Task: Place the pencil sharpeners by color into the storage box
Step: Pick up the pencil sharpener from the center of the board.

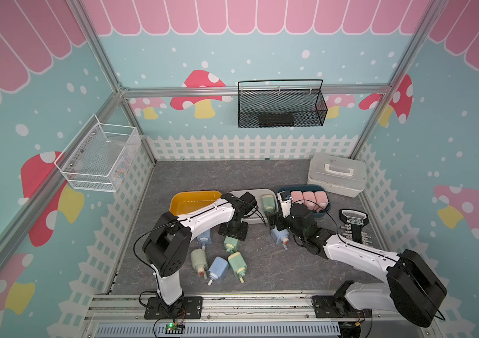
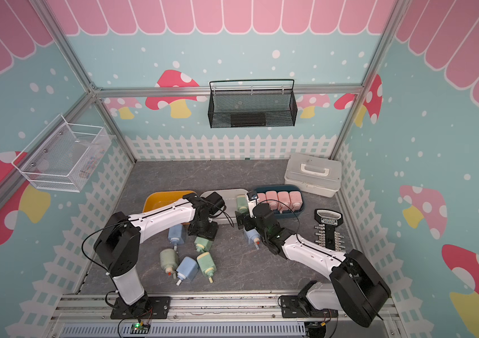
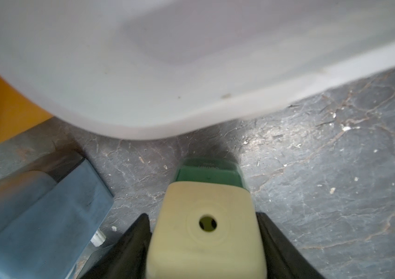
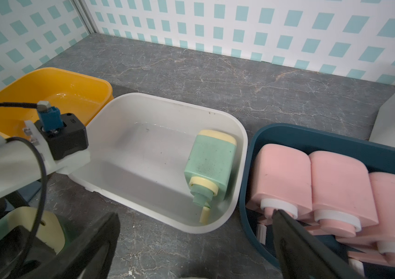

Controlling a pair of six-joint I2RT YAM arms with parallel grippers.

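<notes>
**Green sharpener flanked, box wall close**

The left gripper (image 3: 202, 215) stands partly open astride a green sharpener (image 3: 206, 241) on the table (image 3: 336, 181), fingers (image 3: 128, 253) close against its cream end; whether they bite yet I cannot tell. A blue sharpener (image 3: 46, 212) just beside one finger could get knocked. Ahead rises the white box (image 3: 191, 72), holding a second green sharpener (image 4: 209, 166); its wall may snag a low lift. Farther right the right gripper (image 4: 195, 213) hangs wide open and empty, near enough for the arms to clash

Grey marbled tabletop (image 1: 217, 175); yellow bin (image 1: 191, 199), white bin (image 4: 131, 154), navy bin (image 4: 312, 135); pink sharpeners (image 4: 280, 174).
</notes>
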